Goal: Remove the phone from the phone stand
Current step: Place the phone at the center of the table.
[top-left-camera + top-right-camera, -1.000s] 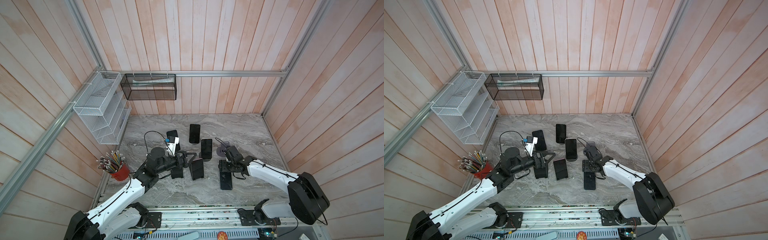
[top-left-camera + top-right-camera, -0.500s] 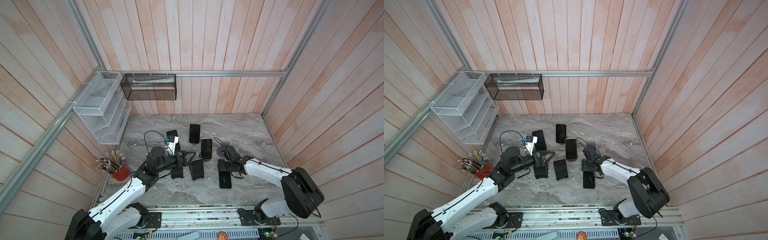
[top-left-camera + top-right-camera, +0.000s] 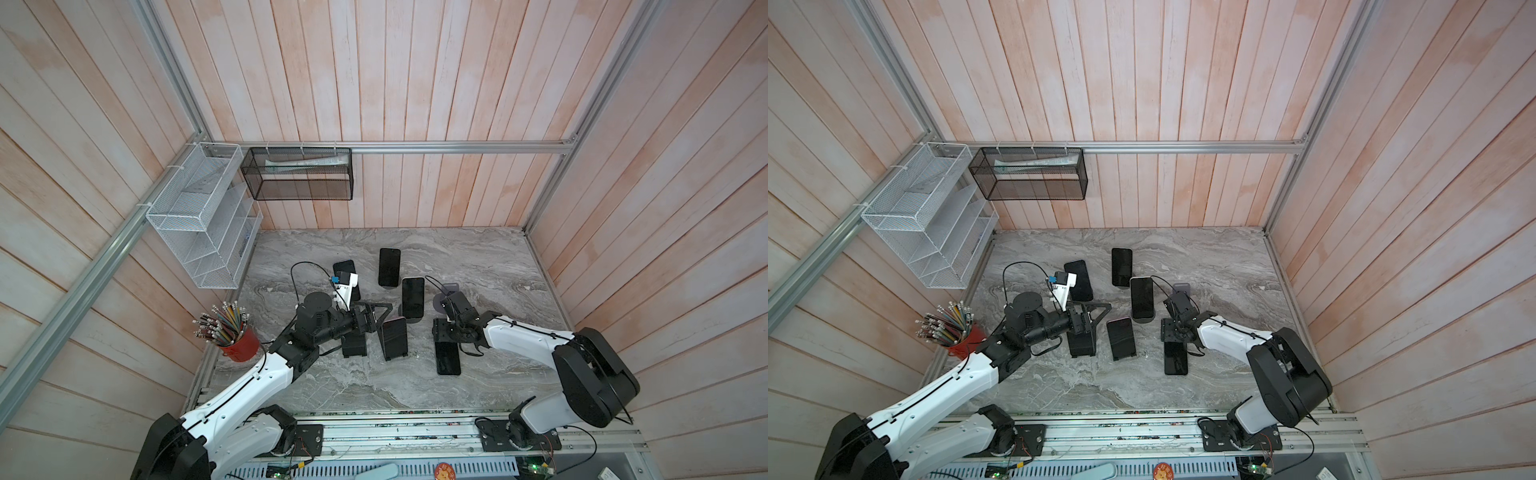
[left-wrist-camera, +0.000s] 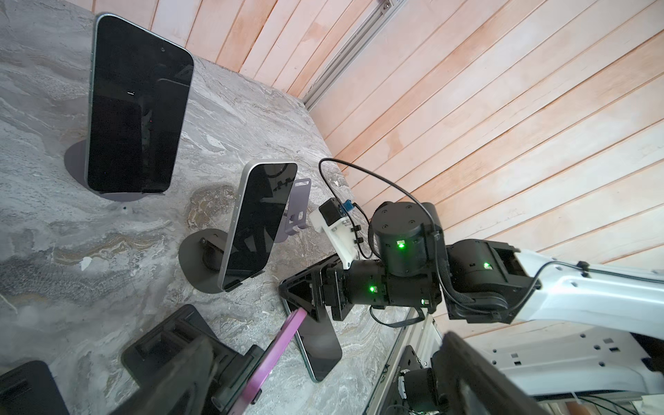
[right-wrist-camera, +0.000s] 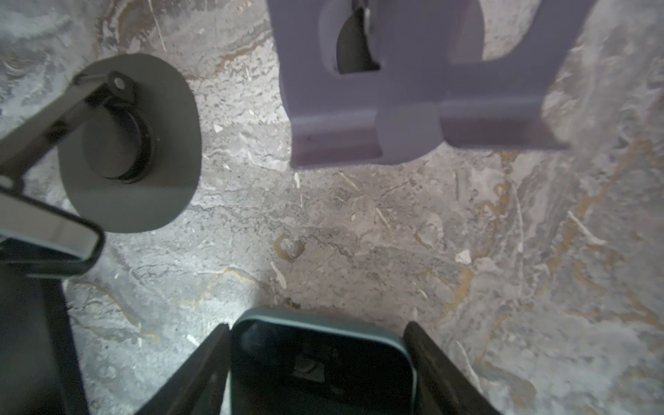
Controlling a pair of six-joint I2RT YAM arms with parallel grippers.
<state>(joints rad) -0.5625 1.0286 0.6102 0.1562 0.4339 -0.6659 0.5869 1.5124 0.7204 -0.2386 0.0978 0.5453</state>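
Our right gripper (image 5: 318,326) clamps far end of teal phone (image 5: 323,363), long axis toward our base; left gripper (image 4: 323,341) gapes empty astride pink phone (image 4: 276,355).

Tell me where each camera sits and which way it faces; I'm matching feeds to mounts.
Top views: mounted high, looking down on the marble table; left arm and right arm show in both top views.
Left wrist: on the left arm, facing across the table; its open left claw flanks the pink phone, the right arm beyond.
Right wrist: on the right arm, facing down; right claw grips the teal phone.
Shared: both wrist views show the purple stand.
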